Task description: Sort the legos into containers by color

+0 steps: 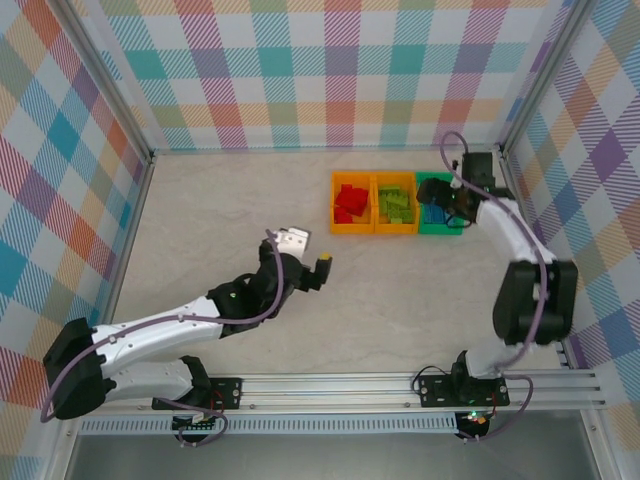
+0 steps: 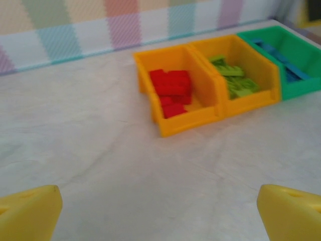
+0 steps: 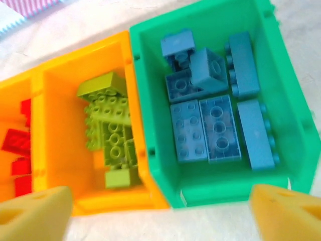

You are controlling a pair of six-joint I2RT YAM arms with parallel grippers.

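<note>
Okay, status. My right gripper [image 3: 159, 213] hangs spread wide with nothing between the pads, directly over the green bin [image 3: 150, 150]. Blue bricks [image 3: 210, 120] lie straight below it, several with their long axis running away from the fingertips. Lime bricks [image 3: 113, 130] sit in the middle orange bin [image 3: 60, 100], just left of that. My left gripper [image 2: 160, 216] is also spread and empty, high over the table [image 2: 100, 150] and well apart from the row. Red bricks [image 2: 170, 90] lie ahead of it in the end orange bin [image 2: 185, 123]. Every brick I can see is in a colour-matched bin, so I judge the sorting done. Right arm is nearer the bins; its exit is straight up.
</note>
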